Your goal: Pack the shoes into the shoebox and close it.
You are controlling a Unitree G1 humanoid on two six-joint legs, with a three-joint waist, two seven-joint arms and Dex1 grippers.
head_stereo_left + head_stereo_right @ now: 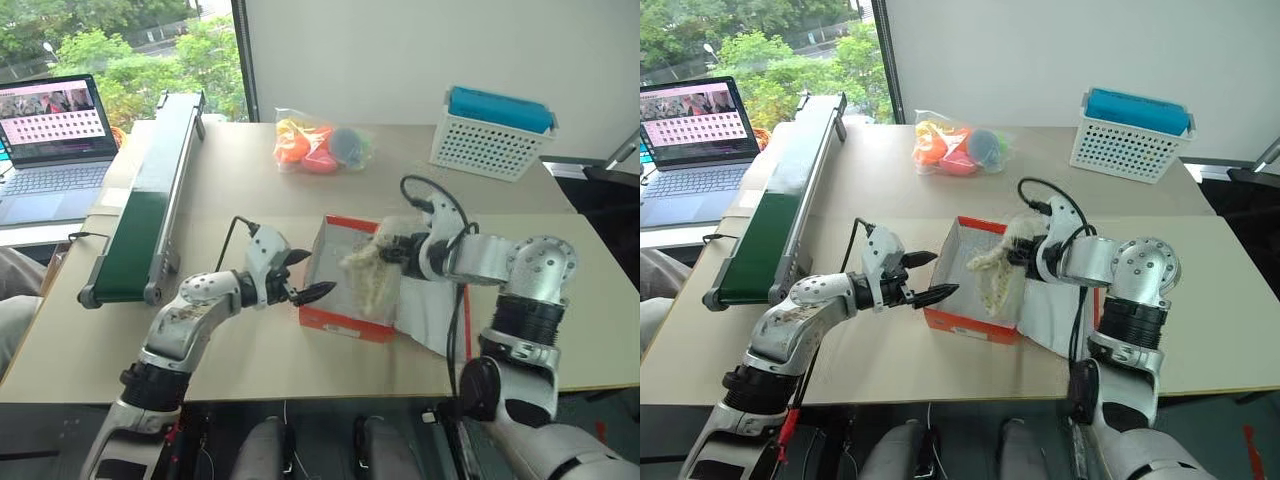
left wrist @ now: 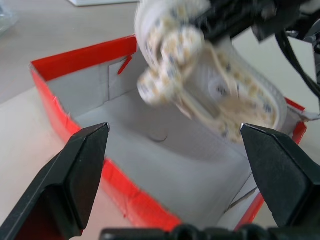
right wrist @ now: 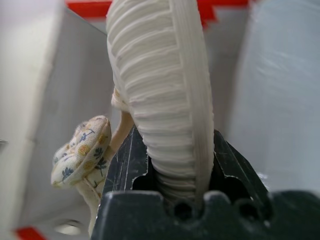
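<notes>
The right gripper [image 3: 170, 165] is clamping a cream-white shoe [image 3: 160, 85] between its two black fingers [image 3: 127, 160], the ribbed sole facing the wrist camera; a floral fabric bow [image 3: 80, 150] is hanging just beside the left-hand finger in that view; the shoe is sitting over the open shoebox [image 1: 335, 322], just ahead of the gripper's tips, with the box's white interior lying behind and below it. Nothing is lying in the box below the held shoe; the lid is lying open under the right forearm, on the far side of the box from the left gripper.

The left gripper [image 1: 305, 275] is standing wide, fingers spread and holding nothing; it is hovering just beside the box's near red wall, pointing across toward the held shoe; from its wrist view the box is lying directly ahead between its fingertips [image 2: 90, 150].

Beyond both grippers, well apart, a clear bag of toys [image 1: 318, 146] and a white basket [image 1: 490, 145] are resting on the table [image 1: 240, 170].
</notes>
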